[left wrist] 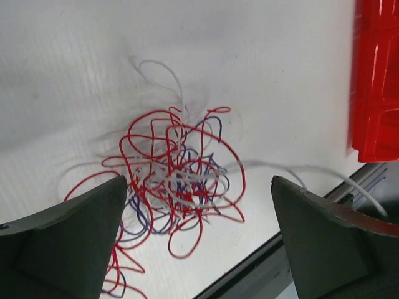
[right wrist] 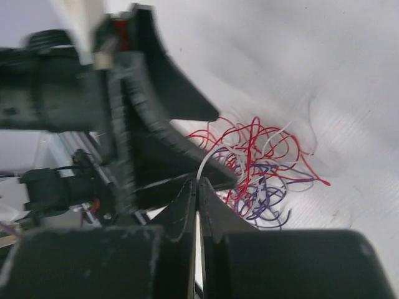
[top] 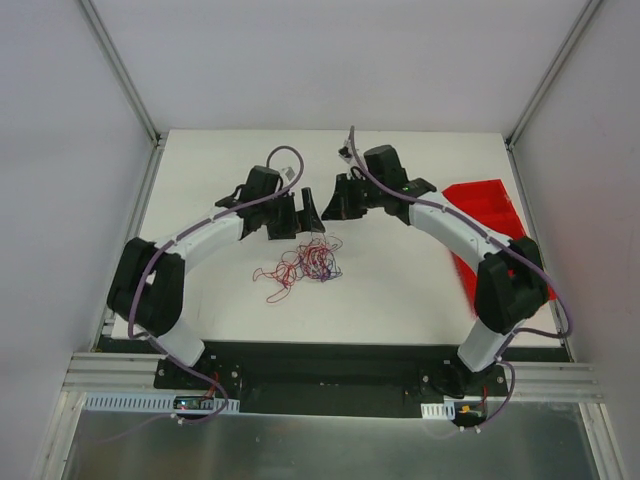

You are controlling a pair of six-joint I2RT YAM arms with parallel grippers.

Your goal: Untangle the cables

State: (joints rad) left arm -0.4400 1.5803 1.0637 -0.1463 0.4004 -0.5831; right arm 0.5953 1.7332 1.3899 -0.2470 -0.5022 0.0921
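Item: cables (top: 300, 265), loose tangle, well left of the red tray (top: 490, 200). Your left gripper (left wrist: 196, 187): wide open, empty. Your right gripper (right wrist: 197, 184): closed, apparently pinching a white strand (right wrist: 209, 159); draw it slowly toward the tray.

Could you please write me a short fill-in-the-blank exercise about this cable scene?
1. The left gripper hangs ___ above the cable tangle.
2. The right gripper is ___ on a white strand.
3. The plastic bin is coloured ___.
Missing words: open; shut; red.
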